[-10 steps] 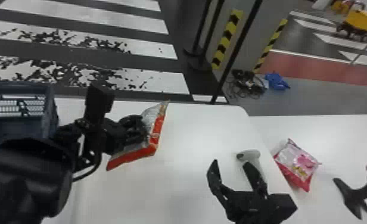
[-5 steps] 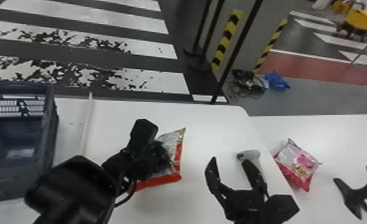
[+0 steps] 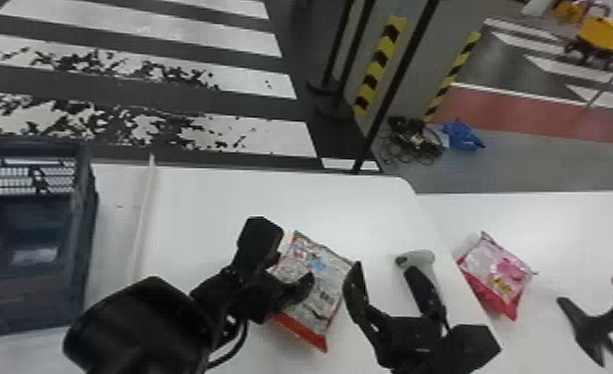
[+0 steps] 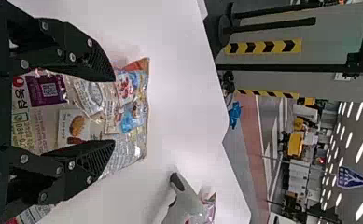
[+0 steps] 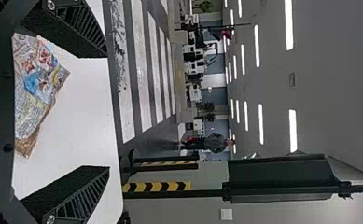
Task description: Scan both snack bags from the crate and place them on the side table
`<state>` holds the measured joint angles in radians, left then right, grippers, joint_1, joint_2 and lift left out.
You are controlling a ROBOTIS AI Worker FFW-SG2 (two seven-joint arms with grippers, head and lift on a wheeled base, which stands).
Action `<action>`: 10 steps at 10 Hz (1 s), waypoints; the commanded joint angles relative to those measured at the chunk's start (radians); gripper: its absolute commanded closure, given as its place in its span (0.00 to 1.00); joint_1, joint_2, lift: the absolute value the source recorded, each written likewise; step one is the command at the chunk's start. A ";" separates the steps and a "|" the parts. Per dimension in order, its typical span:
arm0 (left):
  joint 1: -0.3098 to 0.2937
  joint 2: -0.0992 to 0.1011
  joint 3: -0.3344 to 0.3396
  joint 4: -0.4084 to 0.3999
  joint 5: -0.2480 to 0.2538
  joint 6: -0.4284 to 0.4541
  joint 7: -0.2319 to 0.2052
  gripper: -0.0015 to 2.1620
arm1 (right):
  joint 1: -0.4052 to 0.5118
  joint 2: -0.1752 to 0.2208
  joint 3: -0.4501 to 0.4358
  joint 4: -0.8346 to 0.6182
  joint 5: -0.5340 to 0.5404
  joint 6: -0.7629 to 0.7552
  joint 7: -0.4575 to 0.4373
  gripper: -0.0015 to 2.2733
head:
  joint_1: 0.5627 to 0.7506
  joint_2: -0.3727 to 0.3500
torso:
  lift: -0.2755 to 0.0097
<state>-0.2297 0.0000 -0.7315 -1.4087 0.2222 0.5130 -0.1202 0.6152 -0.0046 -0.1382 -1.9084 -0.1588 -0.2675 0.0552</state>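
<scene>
Well left of the scanner (image 3: 422, 257), the crate (image 3: 91, 224), standing with no bag in its visible part. Next, nearer to the scanner but still at its left side, the left gripper (image 4: 112, 111), with fingers open and set wide apart over the face of the red-edged bag (image 3: 328, 293). About a real touch between them, cannot tell. Under these fingers and left of the scanner, the same bag, seemingly flat on the table (image 3: 221, 199), with its long axis running from the robot's side to the far side, a little slanted, and the red strip nearest to the robot.

Then, between bag and scanner, the right gripper (image 3: 384, 271), also open and empty, with one finger just beside the bag's edge and the other in front of the scanner. Right of the scanner, on the side table (image 3: 569, 214), the pink bag (image 3: 502, 273), and more to the right a black stand (image 3: 591, 323).

By judgement, one bag already delivered, and now the turn of the second. For taking by the right gripper, important to go leftward, away from the scanner, because of the bag lying outside its opening. For holding, the left gripper clearly nearer.
</scene>
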 commanded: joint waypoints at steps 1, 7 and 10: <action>0.017 -0.003 0.024 -0.013 0.002 0.002 0.005 0.02 | 0.000 0.006 -0.001 0.000 -0.001 0.000 0.000 0.03 | 0.70 0.03 | 0.62; 0.182 0.097 0.236 -0.342 -0.133 -0.084 0.039 0.02 | -0.017 0.006 0.005 0.002 0.004 0.028 0.000 0.03 | 0.70 0.03 | 0.62; 0.297 0.225 0.373 -0.408 -0.158 -0.425 0.074 0.02 | -0.025 0.006 0.009 0.000 0.015 0.046 0.002 0.03 | 0.70 0.03 | 0.62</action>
<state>0.0400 0.1996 -0.3918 -1.8098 0.0677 0.1827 -0.0475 0.5914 -0.0046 -0.1311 -1.9069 -0.1470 -0.2296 0.0564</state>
